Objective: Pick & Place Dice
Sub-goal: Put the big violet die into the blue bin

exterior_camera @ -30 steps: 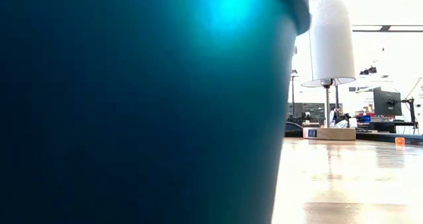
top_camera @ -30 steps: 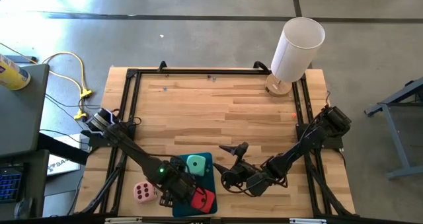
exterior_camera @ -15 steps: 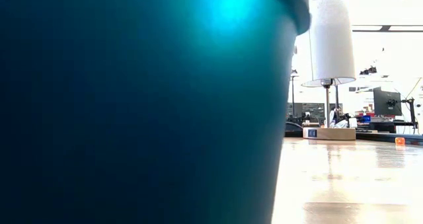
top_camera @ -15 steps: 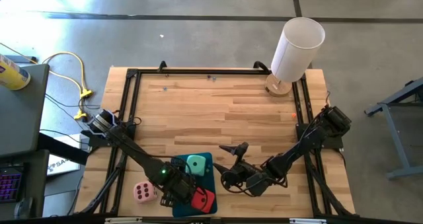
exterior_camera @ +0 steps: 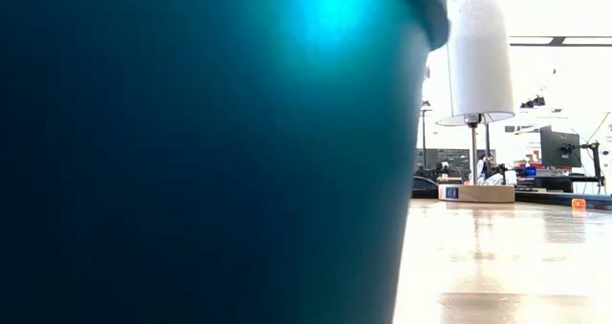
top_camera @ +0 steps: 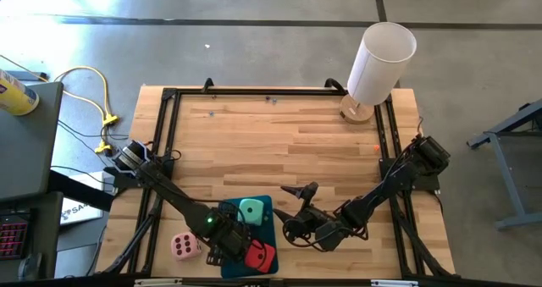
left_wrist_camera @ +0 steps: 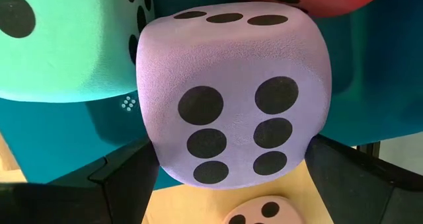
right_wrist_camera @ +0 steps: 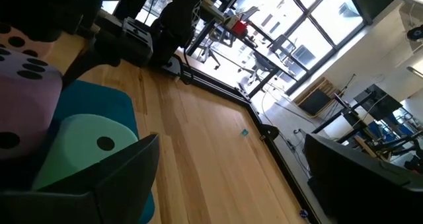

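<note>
Across the last second nothing moved in any view: both arms, all four dice and the tray sat exactly where they had been, so the task was at a pause rather than mid-transfer. The left gripper (left_wrist_camera: 228, 174) was low at the near edge of the table, over the middle of the teal tray's left edge, its fingers (left_wrist_camera: 122, 181) spread wide and pressed against the two sides of the lilac die (left_wrist_camera: 231, 98), six pips facing the wrist camera. That looked like a grip, not a mere straddle, though whether the die rested on the tray or hung just above it could not be told. The mint green die (top_camera: 251, 209) lay in the tray's far end and the red die (top_camera: 258, 255) in its near end, both close against the lilac one. The pale pink die (top_camera: 184, 246) sat on the bare wood just beside the tray, on the left. The right gripper (right_wrist_camera: 231, 161) waited just to the right of the tray, its pincer wide and holding nothing. A white lamp (top_camera: 381, 58) stood at the far right corner. The stillness suggested the lilac die was about to be let go or had only just been seized; either way the pink die remained outside the tray.
</note>
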You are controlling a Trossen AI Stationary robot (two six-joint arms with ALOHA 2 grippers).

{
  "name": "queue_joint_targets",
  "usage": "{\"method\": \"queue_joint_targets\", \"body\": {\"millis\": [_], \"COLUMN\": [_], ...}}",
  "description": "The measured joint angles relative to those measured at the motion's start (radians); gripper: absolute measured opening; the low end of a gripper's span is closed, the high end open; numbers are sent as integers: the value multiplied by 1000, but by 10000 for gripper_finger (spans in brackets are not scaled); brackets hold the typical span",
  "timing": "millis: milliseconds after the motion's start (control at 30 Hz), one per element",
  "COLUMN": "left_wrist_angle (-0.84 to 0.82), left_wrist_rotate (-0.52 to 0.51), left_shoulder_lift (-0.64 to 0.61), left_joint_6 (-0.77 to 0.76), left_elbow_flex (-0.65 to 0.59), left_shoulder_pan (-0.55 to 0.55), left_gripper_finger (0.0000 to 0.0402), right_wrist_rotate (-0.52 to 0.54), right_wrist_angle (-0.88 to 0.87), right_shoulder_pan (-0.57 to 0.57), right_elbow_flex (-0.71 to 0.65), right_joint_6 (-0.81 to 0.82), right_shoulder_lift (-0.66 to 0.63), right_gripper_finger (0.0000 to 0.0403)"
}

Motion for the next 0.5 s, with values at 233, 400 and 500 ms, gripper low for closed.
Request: {"method": "queue_joint_targets", "body": {"millis": [233, 400, 500], "left_wrist_angle": [12, 12, 12], "left_wrist_rotate": [27, 22, 14], "left_shoulder_lift": [0, 0, 0], "left_joint_6": [0, 0, 0], "left_elbow_flex": [0, 0, 0], "left_shoulder_pan": [0, 0, 0], "left_gripper_finger": [345, 386, 395], "right_wrist_rotate": [0, 0, 0], "right_wrist_angle": [0, 0, 0], "right_shoulder_pan": [0, 0, 0], "right_elbow_flex": [0, 0, 0], "right_joint_6": [-1, -3, -3], "right_shoulder_lift": [0, 0, 0], "right_gripper_finger": [366, 366, 366]}}
